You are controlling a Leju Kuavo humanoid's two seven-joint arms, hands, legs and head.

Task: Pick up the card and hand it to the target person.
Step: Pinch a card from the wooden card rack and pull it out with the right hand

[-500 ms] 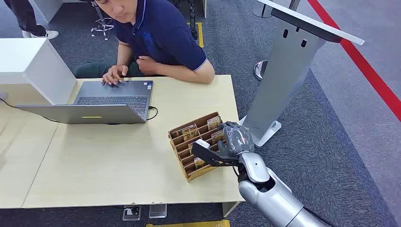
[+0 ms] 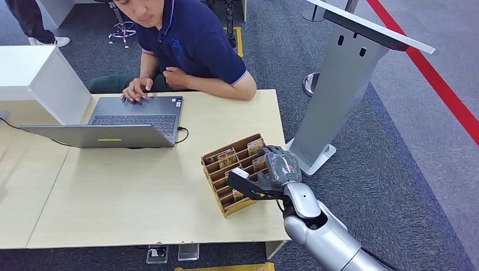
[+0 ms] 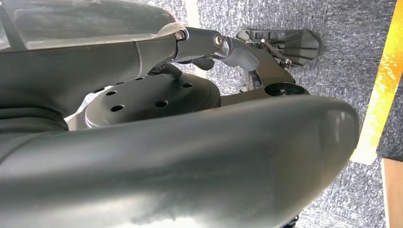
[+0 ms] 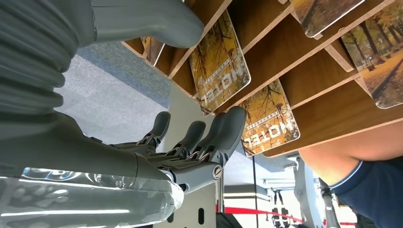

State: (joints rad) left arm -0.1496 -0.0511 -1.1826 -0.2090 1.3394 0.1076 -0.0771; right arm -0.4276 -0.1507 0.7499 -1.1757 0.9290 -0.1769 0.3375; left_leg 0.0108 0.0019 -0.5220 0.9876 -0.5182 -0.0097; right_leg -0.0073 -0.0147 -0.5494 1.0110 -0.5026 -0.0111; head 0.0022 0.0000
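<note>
A slanted wooden card rack (image 2: 217,165) stands near the table's right front corner, with several autumn-print "HOTEL" cards in its slots. My right hand (image 2: 270,172) is at the rack's right side, thumb reaching across the slots beside the white-tipped wrist camera mount. In the right wrist view one HOTEL card (image 4: 221,61) lies between the thumb (image 4: 157,19) and the dark fingers (image 4: 209,137), which stay spread and do not grip it. A second card (image 4: 268,121) sits just past the fingertips. My left hand (image 3: 223,47) hangs over the carpet, holding nothing.
A person in a navy shirt (image 2: 192,39) sits at the far side of the table (image 2: 113,192), typing on a grey laptop (image 2: 130,116). A white box (image 2: 34,73) stands at the left. A grey slanted stand (image 2: 339,84) rises right of the table.
My right hand has edged slightly left and further onto the rack. The person and the laptop have not moved.
</note>
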